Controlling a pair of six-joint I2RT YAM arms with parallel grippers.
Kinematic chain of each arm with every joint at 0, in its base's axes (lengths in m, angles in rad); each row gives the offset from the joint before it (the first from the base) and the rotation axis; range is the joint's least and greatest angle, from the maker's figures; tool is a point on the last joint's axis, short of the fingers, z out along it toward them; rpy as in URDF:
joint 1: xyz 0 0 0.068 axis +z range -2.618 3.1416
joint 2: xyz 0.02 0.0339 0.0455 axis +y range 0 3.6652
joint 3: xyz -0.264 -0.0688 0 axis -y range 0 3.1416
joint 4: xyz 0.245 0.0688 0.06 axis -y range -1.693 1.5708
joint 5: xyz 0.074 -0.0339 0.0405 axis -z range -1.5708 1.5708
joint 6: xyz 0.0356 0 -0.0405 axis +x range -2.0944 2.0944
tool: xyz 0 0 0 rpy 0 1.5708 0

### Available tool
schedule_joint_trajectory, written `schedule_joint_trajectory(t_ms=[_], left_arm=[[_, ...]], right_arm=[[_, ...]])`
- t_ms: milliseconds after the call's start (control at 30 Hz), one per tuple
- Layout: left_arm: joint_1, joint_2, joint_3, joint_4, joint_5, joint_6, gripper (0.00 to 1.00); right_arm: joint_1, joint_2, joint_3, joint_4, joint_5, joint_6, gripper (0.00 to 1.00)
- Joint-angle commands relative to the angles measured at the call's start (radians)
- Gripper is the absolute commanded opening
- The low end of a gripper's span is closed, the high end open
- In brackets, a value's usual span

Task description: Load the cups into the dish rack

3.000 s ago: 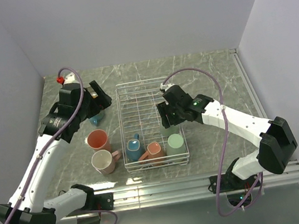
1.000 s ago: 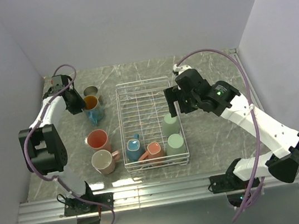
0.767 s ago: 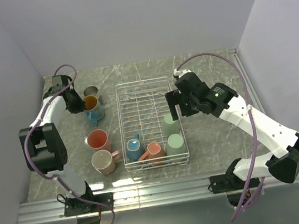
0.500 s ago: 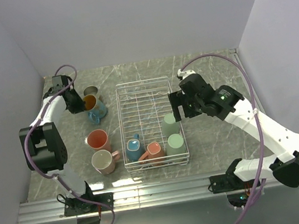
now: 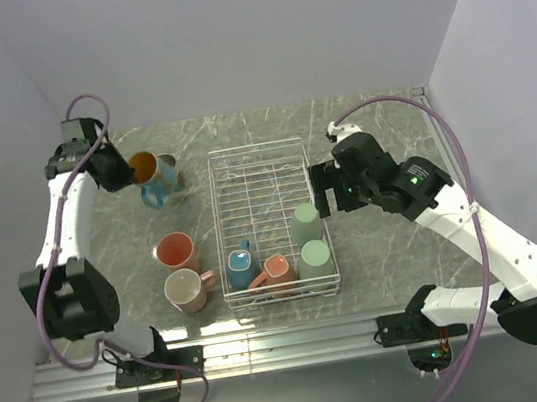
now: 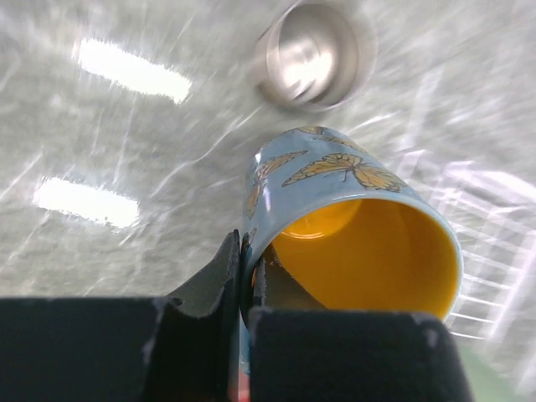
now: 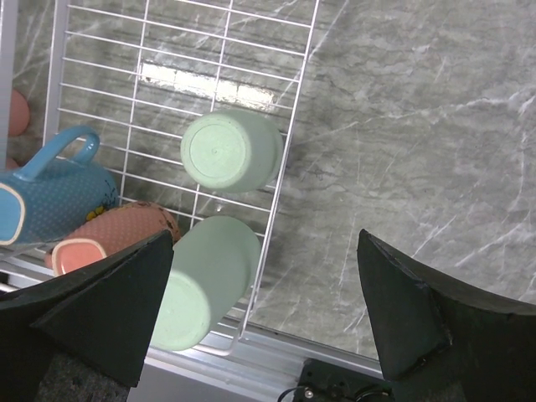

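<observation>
My left gripper [image 5: 133,172] [image 6: 247,251] is shut on the rim of a blue butterfly cup [image 5: 152,175] [image 6: 352,243] with an orange inside. The cup hangs tilted above the table, one finger inside it and one outside. A small metallic grey cup [image 5: 168,160] [image 6: 314,54] stands just beyond it. The white wire dish rack [image 5: 256,148] [image 7: 289,159] holds two mint green cups [image 5: 304,224] [image 7: 230,151], a salmon cup [image 5: 277,268] [image 7: 117,234] and a blue cup [image 5: 241,266] [image 7: 50,201]. My right gripper [image 5: 320,193] [image 7: 265,239] hovers open above the rack's right rim, holding nothing.
A salmon pink mug [image 5: 175,249] and a cream-white mug [image 5: 187,290] stand on the marble table left of the rack. Walls close the table at the left, back and right. A metal rail [image 5: 290,344] runs along the near edge.
My left gripper closed on the butterfly cup's rim, then lifted and tilted it back and to the left. The right arm drew slightly right, away from the mint cups.
</observation>
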Motion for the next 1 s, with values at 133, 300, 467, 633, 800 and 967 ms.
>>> schedule_joint_trajectory(t_ms=[133, 300, 467, 633, 800, 967], left_arm=[[0.012, -0.267, -0.032, 0.226, 0.236, -0.22, 0.0], [0.013, -0.318, -0.048, 0.436, 0.481, -0.427, 0.0], [0.009, -0.339, -0.153, 0.78, 0.763, -0.772, 0.0], [-0.036, -0.344, -0.269, 1.253, 0.838, -1.123, 0.0], [-0.161, -0.3, -0.203, 1.254, 0.835, -1.189, 0.0], [-0.256, -0.278, -0.212, 1.348, 0.809, -1.279, 0.0]], right_arm=[[-0.005, -0.022, 0.109, 0.045, -0.054, -0.006, 0.97], [-0.015, 0.007, 0.17, 0.163, -0.357, -0.017, 0.97], [-0.025, 0.048, 0.203, 0.353, -0.653, 0.038, 0.96], [-0.064, 0.114, 0.261, 0.504, -0.81, 0.086, 0.97], [-0.125, 0.154, 0.267, 0.706, -0.934, 0.19, 0.96], [-0.14, 0.222, 0.28, 0.835, -0.98, 0.306, 0.95]])
